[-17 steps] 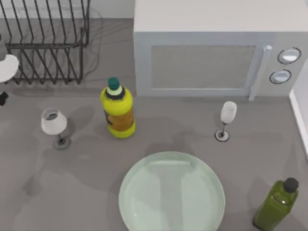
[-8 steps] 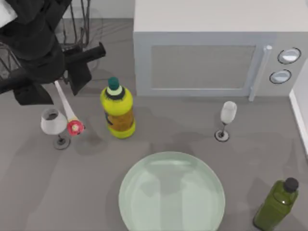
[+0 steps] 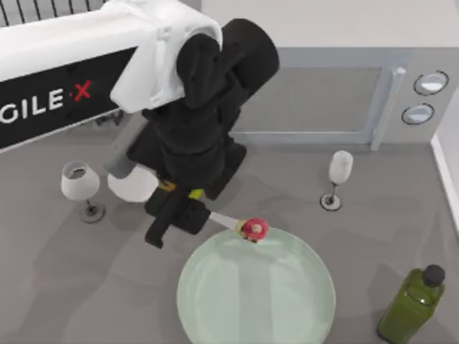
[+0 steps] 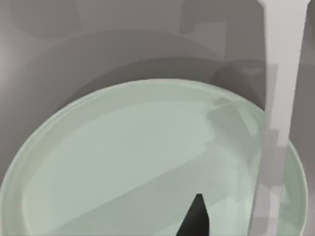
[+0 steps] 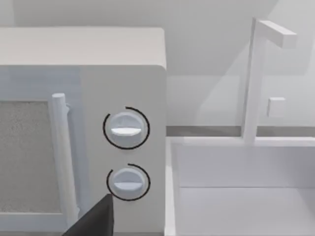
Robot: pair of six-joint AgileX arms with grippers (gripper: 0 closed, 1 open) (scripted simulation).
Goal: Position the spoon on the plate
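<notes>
1. Our left pincer (image 3: 188, 213) hangs just above the tabletop (image 3: 401, 215), at the upper-left edge of the plate (image 3: 256, 290), and it is closed on the spoon (image 3: 240, 225).
2. We hold one spoon: its slim white handle sticks out of the pincer toward the right, and its red-pink knob sits over the plate's upper rim. There is a white rounded shape beside the arm, near the left glass; we cannot tell for sure what it is.
3. In our left wrist view the plate (image 4: 123, 162) lies below the camera, and a pale bar, seemingly the spoon's handle (image 4: 275, 98), crosses over its rim; one dark fingertip (image 4: 197, 221) shows over the plate.
4. We count one plate, pale green and round, at the near middle of the tabletop, with nothing lying flat in it.
5. We count two white stemmed glasses: one (image 3: 79, 183) left of the arm, one (image 3: 339, 172) to the upper right of the plate, both upright.
6. We count one dark green bottle (image 3: 414, 304), upright at the near right, well apart from the pincer.
7. One microwave (image 3: 401, 86) stands at the back, with two round dials; our right wrist view faces those dials (image 5: 126, 129).
8. A dark wedge at the edge of our right wrist view belongs to the right arm; we cannot tell that pincer's state.
</notes>
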